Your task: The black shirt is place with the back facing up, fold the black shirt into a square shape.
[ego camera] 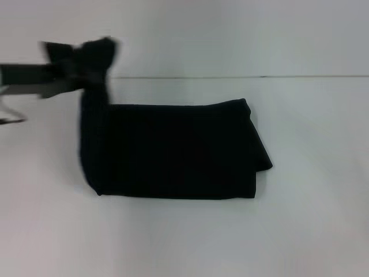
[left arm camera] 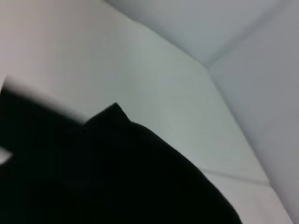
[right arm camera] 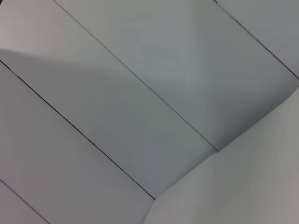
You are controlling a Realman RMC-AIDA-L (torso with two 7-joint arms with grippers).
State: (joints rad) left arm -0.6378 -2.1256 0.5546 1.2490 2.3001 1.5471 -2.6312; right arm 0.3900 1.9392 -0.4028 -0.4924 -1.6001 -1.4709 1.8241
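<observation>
- The left gripper (ego camera: 86,57) is raised above the far-left corner of the black shirt (ego camera: 173,153), with its arm reaching in from the left edge of the head view.
- A strip of the shirt's cloth hangs from the left gripper down to the folded pile, so its jaws are clamped on that corner of fabric; they are nearly shut on it.
- The right gripper shows in none of the views; its wrist camera sees only pale panelled wall and a corner of the bench (right arm camera: 243,186).
- The black shirt lies near the middle of the white bench (ego camera: 300,231), folded into a rough rectangle, longer across than deep.
- Its near edge runs fairly straight; the right end shows stacked layers with one flap poking out past the rest.
- In the left wrist view the shirt (left arm camera: 117,177) fills the lower part as dark cloth against the bench.
- Bare bench surrounds the shirt, widest to the right and in front.
</observation>
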